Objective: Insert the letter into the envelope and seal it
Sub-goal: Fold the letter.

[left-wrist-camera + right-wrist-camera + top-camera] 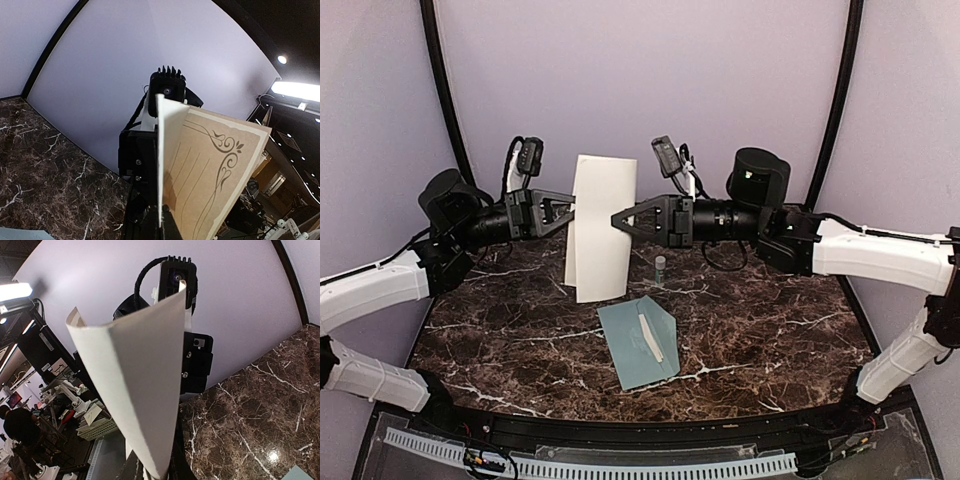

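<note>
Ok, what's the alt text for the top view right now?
A folded letter is held upright over a dark marble table, the left hand gripping its left edge, the right hand at its right edge. An envelope lies flat nearer the camera; a glue stick stands right of the letter.

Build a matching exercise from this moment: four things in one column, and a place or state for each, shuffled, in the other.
Things:
1. letter
2. envelope
3. glue stick
4. left end effector

Places or states:
A. lying flat on the marble table
B. standing upright on the table, beyond the envelope
C. shut on a paper edge
D. folded, held upright

Pairs: 1-D, 2-A, 3-B, 4-C
</note>
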{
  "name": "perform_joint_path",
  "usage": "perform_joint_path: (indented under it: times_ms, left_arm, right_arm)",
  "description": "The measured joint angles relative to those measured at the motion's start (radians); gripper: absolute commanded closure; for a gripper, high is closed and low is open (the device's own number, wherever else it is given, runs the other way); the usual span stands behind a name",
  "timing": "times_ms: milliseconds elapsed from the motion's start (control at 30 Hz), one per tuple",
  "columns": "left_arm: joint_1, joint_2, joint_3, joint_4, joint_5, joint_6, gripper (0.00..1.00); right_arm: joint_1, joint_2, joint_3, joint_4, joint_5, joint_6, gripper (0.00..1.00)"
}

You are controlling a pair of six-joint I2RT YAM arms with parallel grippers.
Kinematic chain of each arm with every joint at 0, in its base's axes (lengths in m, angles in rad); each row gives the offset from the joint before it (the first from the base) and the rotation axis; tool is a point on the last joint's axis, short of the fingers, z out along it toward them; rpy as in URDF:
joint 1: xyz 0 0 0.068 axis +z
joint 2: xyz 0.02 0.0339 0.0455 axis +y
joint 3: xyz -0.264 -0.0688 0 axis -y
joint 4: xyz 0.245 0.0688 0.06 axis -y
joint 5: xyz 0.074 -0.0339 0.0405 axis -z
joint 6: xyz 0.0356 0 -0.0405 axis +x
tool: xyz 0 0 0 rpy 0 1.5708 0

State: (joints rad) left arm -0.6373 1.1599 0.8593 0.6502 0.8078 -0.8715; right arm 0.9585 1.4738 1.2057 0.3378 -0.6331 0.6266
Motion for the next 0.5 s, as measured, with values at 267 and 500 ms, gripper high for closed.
perform_joint_path:
  times_ms: [267, 500]
  left_arm:
    - [-0.013, 0.018, 0.0, 0.016, 0.004, -0.005, 1.0]
    - [-0.014, 0.018, 0.0, 0.03, 0.002, -0.005, 0.7]
  right_arm:
    - [0.003, 0.002, 0.008, 0.006, 0.001, 0.001, 0.97]
    - [0.003, 0.004, 0.008, 0.005, 0.015, 0.002, 1.0]
